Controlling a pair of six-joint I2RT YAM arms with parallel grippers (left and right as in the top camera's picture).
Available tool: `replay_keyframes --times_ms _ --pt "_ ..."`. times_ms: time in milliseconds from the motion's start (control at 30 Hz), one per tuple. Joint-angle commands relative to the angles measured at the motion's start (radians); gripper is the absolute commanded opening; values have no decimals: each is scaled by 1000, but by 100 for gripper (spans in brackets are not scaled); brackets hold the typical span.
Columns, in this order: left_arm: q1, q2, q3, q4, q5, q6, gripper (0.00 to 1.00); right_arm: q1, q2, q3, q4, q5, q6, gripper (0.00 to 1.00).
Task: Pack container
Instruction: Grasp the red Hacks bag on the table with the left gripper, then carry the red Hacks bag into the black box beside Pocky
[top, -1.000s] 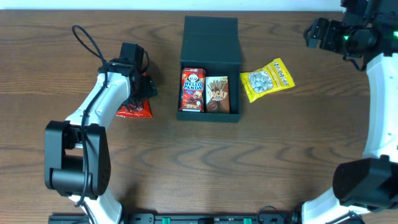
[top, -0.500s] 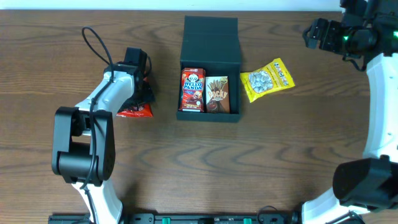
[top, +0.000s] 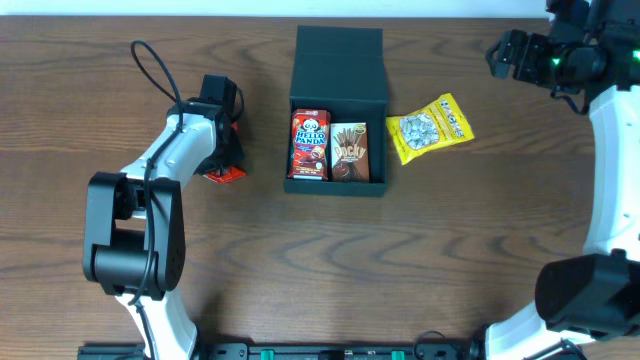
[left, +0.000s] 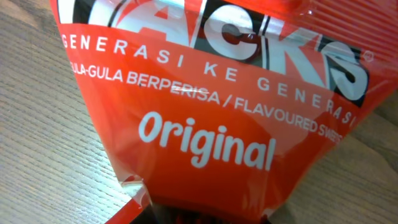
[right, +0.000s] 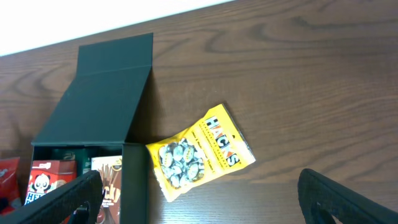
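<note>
The dark green container (top: 337, 188) stands open at table centre, its lid (top: 338, 62) folded back. Inside lie a red Hello Panda box (top: 309, 145) and a brown Pocky box (top: 350, 152). To its left, my left gripper (top: 222, 160) is shut across the middle of a red Hacks packet (top: 224, 173). That packet (left: 211, 106) fills the left wrist view and is creased where it meets the jaws. A yellow Hacks packet (top: 430, 127) lies just right of the container. My right gripper (top: 505, 55) hangs open and empty at the far right, above the table.
In the right wrist view the container (right: 106, 99) and the yellow packet (right: 199, 151) lie ahead of the open right gripper (right: 199, 205). A black cable (top: 150, 70) loops behind the left arm. The table's far edge meets a white wall.
My left gripper has closed on the red packet, which has bunched up and now shows far less beneath the gripper. The right arm has not moved.
</note>
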Motion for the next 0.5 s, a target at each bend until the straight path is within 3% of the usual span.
replay_keyframes --times_ms 0,267,467 --pt "3 17 15 -30 2 2 6 -3 -11 14 -1 -11 -16 99" --pt "-19 15 248 -208 2 3 6 -4 -11 14 2 -10 -16 99" --pt "-117 7 465 -280 3 19 6 -5 -11 14 3 59 -11 99"
